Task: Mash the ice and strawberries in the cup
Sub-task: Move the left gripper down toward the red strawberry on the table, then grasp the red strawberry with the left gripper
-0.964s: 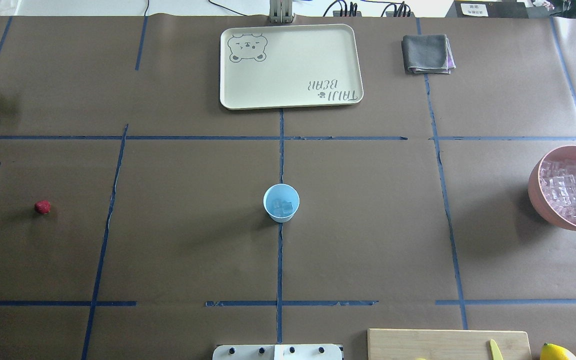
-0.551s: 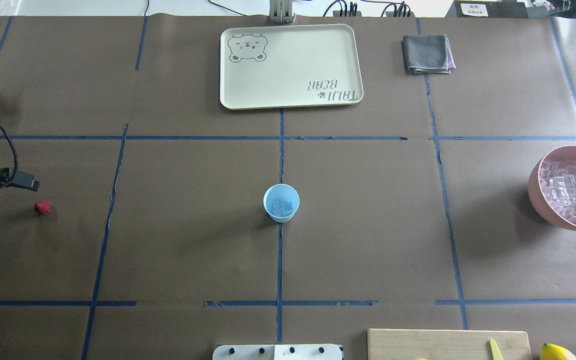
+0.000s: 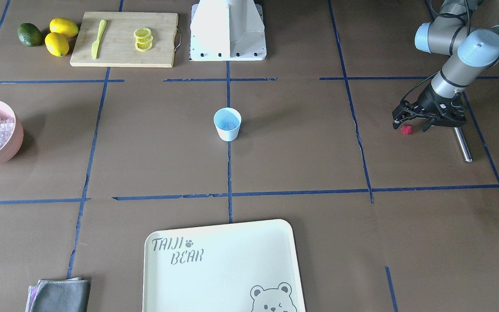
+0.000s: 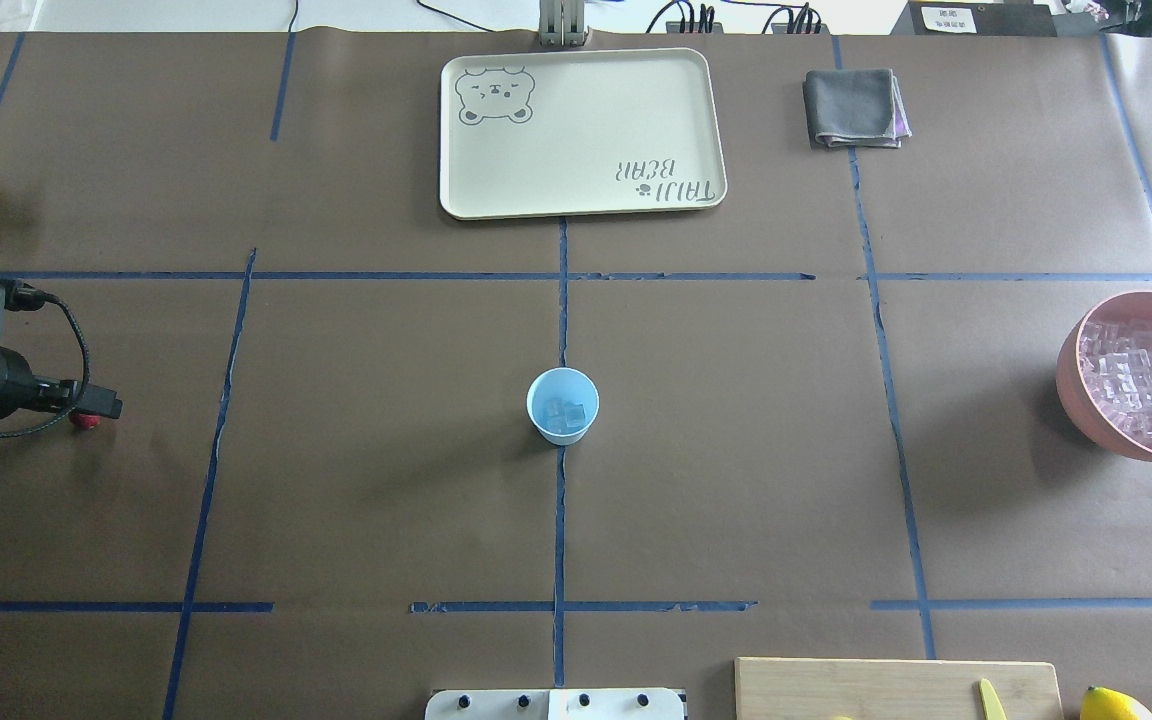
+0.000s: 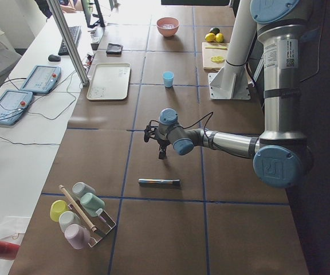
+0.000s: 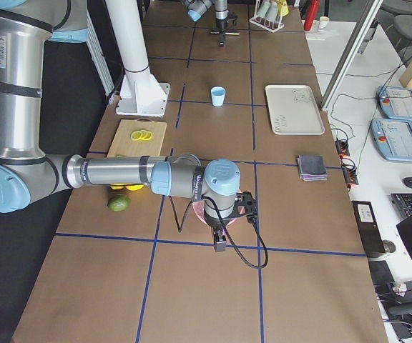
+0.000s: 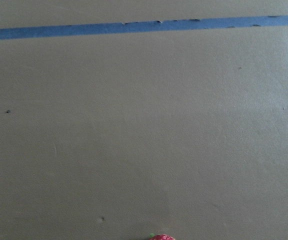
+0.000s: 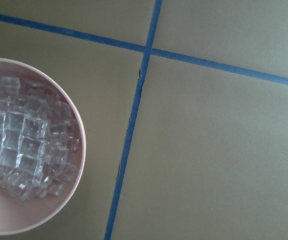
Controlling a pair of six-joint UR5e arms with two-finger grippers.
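The left gripper (image 3: pixel 409 125) is hanging with fingers spread wide, gripping nothing, the strawberry (image 3: pixel 406 129) is lying on the table between their tips, the cup (image 4: pixel 562 405) holding ice (image 4: pixel 567 412) is standing well apart on their right side, and the right gripper (image 6: pixel 220 241) is hovering near the pink bowl (image 4: pixel 1069 380), its fingers spread wide

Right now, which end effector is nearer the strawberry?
Left. The left end effector is open right at the strawberry; the right end effector is far off, by the bowl.
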